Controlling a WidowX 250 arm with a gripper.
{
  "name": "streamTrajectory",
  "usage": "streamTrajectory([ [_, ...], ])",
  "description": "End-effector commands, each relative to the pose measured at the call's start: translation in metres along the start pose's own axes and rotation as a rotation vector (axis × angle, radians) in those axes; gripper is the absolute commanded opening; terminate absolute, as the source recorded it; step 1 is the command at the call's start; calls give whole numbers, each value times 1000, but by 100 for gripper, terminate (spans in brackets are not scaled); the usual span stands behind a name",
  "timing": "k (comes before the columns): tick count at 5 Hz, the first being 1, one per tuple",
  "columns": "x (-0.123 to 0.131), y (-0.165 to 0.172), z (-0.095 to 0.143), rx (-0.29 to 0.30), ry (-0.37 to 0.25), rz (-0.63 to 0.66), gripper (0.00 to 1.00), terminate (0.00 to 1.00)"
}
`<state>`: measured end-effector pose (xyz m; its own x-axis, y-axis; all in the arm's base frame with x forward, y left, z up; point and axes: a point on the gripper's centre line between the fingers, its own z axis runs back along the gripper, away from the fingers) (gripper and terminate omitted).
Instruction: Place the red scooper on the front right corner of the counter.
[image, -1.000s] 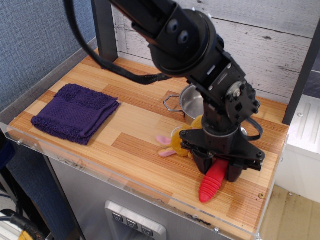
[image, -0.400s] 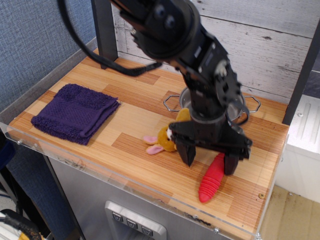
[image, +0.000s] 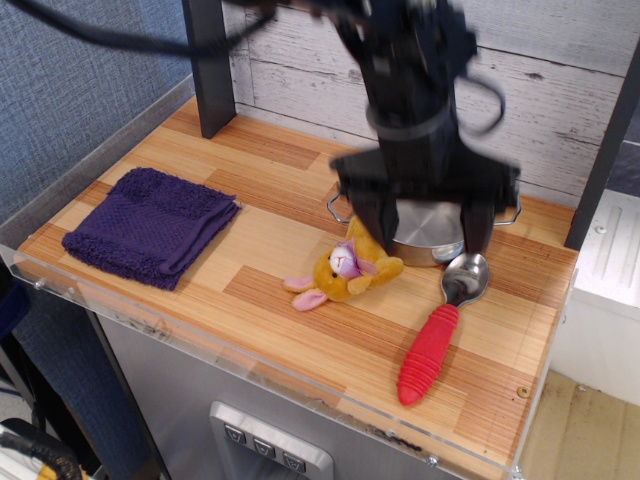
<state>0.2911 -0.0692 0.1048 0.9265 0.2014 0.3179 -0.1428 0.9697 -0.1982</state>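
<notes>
Arm (image: 420, 110) raised — jaws spread above pot (image: 428, 232).

even, bright light; the arm (image: 420, 120) is motion-blurred, the rest sharp.

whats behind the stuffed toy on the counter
Behind the yellow stuffed toy stands a silver pot with wire handles, near the back wall. The open tool hangs in front of it, covering part of the pot, but its inside can be seen between the jaws.
</notes>
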Motion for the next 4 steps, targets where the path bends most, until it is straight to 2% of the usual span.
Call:
streamTrajectory([
  [1, 18, 27, 87, -13, -208, 53, 100, 0],
  [3, 18, 27, 87, -13, -208, 53, 100, 0],
  [4, 18, 27, 87, -13, -208, 53, 100, 100],
])
